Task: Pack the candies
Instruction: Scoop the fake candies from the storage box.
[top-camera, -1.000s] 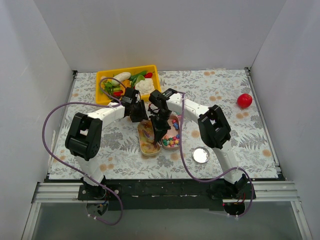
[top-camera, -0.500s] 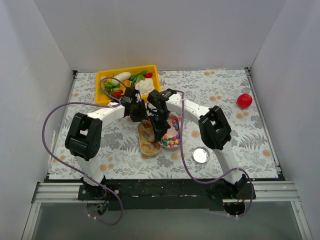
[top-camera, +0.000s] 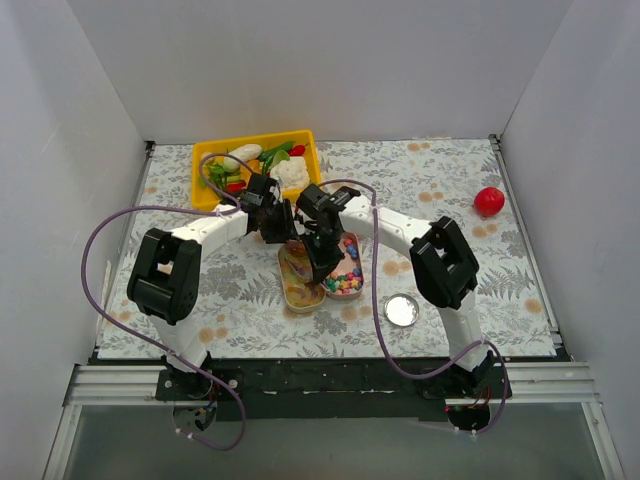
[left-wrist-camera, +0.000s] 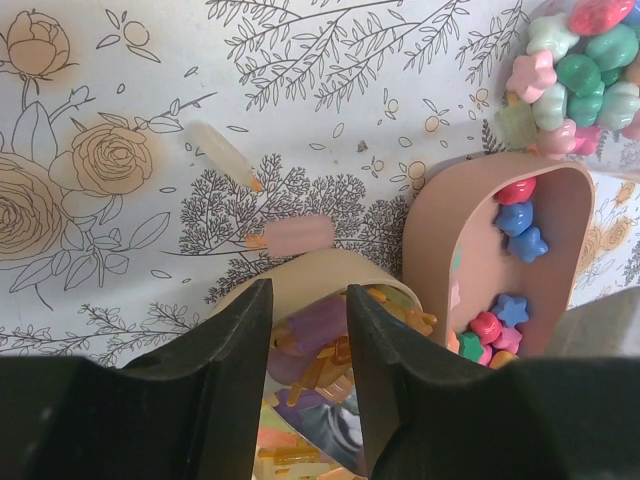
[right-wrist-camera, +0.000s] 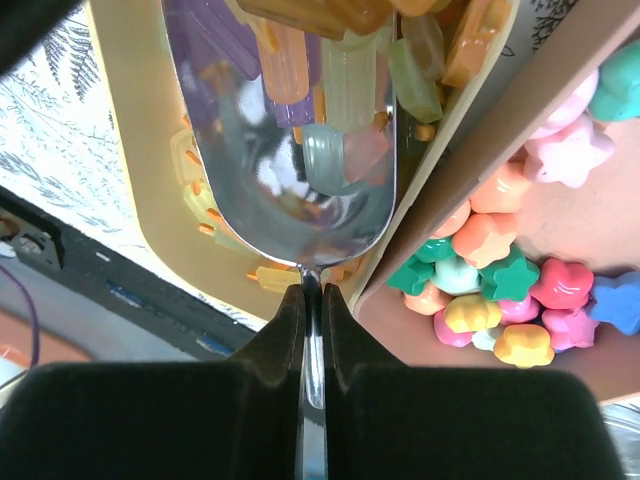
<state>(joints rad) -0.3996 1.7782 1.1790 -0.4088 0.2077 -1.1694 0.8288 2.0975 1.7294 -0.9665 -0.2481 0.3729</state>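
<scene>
Two oval trays lie side by side at mid-table. The beige tray (top-camera: 292, 290) holds translucent orange, purple and green stick-shaped candies (right-wrist-camera: 340, 70). The pink tray (left-wrist-camera: 470, 250) holds star-shaped pastel candies (right-wrist-camera: 520, 290). My right gripper (right-wrist-camera: 312, 290) (top-camera: 322, 262) is shut on the handle of a metal scoop (right-wrist-camera: 290, 180), whose bowl lies in the beige tray with several candies in it. My left gripper (left-wrist-camera: 308, 290) (top-camera: 277, 232) hovers at the beige tray's far end, jaws partly apart, clamping nothing that I can see. Two candies (left-wrist-camera: 228, 155) lie loose on the cloth.
A yellow tray (top-camera: 203, 185) of toy vegetables stands behind the left gripper. A red ball (top-camera: 489, 201) rests at the far right. A round metal lid (top-camera: 402, 310) lies near the front. A clear bag of candies (left-wrist-camera: 580, 70) sits beyond the pink tray. White walls enclose the table.
The right arm's elbow has swung to the right and the scoop has shifted a little in the beige tray. That tray now lies slightly slanted. The left gripper has barely moved.
</scene>
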